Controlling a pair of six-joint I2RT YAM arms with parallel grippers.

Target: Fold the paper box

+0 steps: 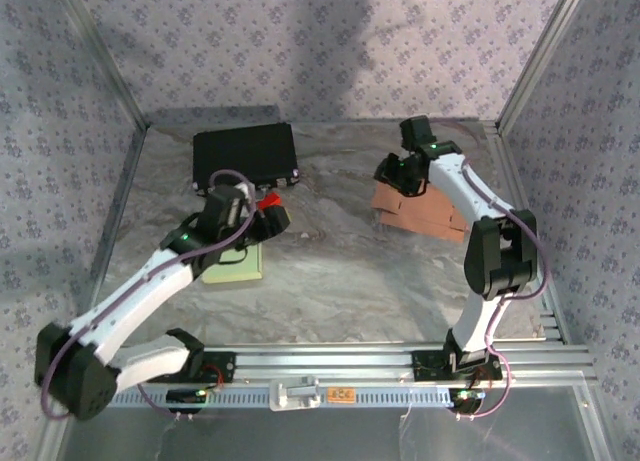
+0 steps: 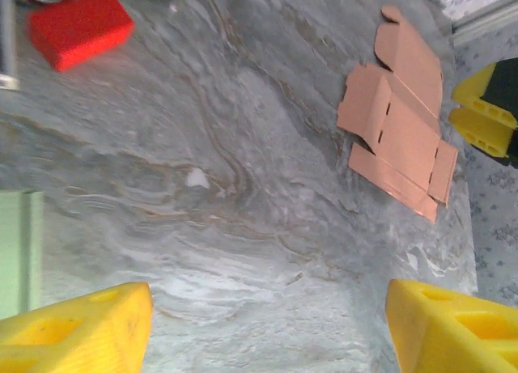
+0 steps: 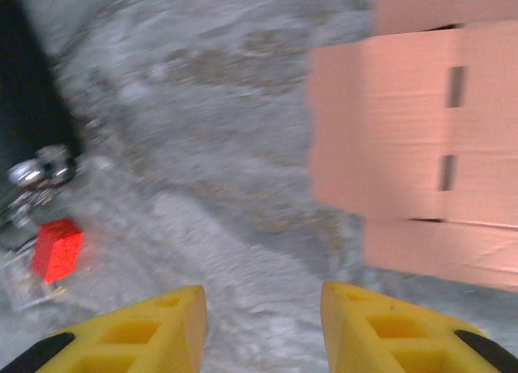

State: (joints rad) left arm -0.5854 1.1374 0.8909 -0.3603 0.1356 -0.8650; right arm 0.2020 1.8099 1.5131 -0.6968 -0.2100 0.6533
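Your paper box (image 1: 425, 213) lies flat and unfolded on the right of the table (image 1: 340, 271). Your left gripper (image 2: 267, 324) gapes wide, holding nothing. Your right gripper (image 3: 263, 308), beside the box, stands partly spread, also holding nothing.

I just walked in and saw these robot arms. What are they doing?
Two robot arms are meant to fold a paper box. It still lies flat and unfolded on the table. The right claw hovers next to its edge, open and holding nothing. The left claw is open too, over bare table, farther from the box, with a red block nearby.
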